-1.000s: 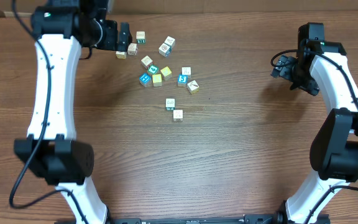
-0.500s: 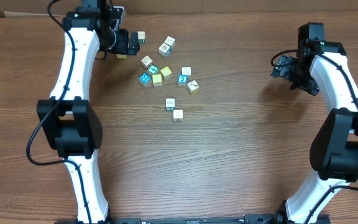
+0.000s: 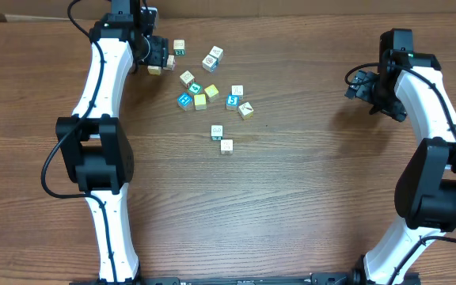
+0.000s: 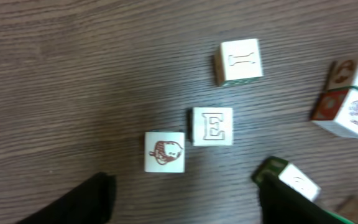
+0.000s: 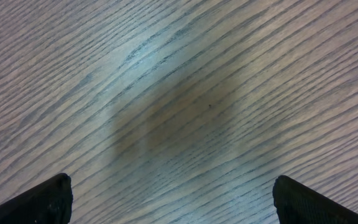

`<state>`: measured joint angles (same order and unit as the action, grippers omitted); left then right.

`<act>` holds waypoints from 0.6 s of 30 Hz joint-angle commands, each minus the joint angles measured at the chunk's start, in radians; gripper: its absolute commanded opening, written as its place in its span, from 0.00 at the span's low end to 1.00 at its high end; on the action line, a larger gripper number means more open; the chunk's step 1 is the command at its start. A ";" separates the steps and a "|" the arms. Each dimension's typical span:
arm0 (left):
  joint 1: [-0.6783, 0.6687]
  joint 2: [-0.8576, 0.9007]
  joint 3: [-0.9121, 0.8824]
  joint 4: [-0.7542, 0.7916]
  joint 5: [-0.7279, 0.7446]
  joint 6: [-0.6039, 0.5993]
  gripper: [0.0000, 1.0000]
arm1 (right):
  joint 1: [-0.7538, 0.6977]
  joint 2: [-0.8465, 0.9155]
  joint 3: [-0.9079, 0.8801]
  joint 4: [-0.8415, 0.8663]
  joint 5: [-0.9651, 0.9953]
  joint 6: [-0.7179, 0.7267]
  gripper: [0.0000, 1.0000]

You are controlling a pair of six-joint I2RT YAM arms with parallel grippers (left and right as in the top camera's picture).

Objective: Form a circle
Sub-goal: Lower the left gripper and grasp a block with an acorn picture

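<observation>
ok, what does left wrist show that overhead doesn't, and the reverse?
Left wrist only: readable cube faces, namely an E cube, an I cube and an acorn cube, plus the left gripper with its fingers apart and nothing between them.
Overhead only: the right gripper, open and well away from the cubes, and the full cube scatter.
Both: the wood table and loose cubes by the left gripper.

left arm (image 3: 101, 79), right arm (image 3: 430, 91): white links, black joints | cables (image 3: 46, 174): black loops | left pincer fingers (image 4: 79, 202): black
</observation>
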<state>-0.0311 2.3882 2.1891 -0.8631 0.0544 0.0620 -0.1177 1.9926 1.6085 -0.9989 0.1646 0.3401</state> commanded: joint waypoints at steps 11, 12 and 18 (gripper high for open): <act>0.000 0.127 0.022 0.068 -0.084 0.013 0.44 | -0.002 -0.025 0.021 0.002 0.011 -0.001 1.00; 0.000 0.127 0.022 0.079 -0.084 0.013 0.44 | -0.002 -0.025 0.021 0.002 0.011 -0.001 1.00; 0.000 0.130 0.017 0.109 -0.084 0.013 0.50 | -0.002 -0.025 0.021 0.002 0.011 -0.001 1.00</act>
<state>-0.0311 2.5145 2.1937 -0.7628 -0.0200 0.0628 -0.1181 1.9926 1.6085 -0.9985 0.1646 0.3401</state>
